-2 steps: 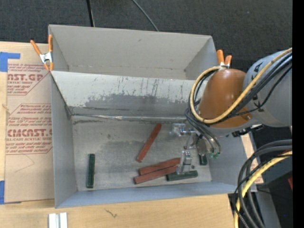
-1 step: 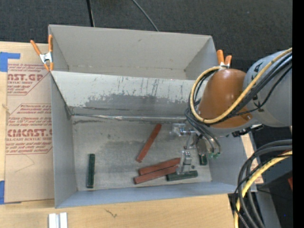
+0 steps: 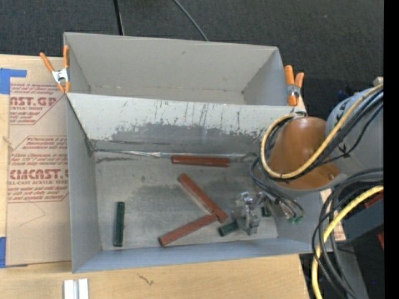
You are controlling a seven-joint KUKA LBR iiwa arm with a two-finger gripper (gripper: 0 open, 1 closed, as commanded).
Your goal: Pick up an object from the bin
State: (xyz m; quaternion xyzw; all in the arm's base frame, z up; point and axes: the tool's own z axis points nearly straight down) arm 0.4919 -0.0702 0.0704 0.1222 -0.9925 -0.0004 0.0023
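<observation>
- Hand low inside grey bin, orange-covered wrist up-right of it; open or clenched: cannot tell.
- Small dark green piece just left of hand, beside two brown sticks.

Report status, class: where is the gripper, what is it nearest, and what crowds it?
Gripper low in bin, near right corner. Small dark green piece just left of it. Two brown sticks crowd that side.

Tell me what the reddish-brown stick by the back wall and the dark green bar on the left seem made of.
Reddish-brown stick: probably stained wood or matte plastic; even colour, straight edges, faint sheen. Dark green bar: likely dull plastic or painted wood; flat, no gloss. The look leaves both open.
</observation>
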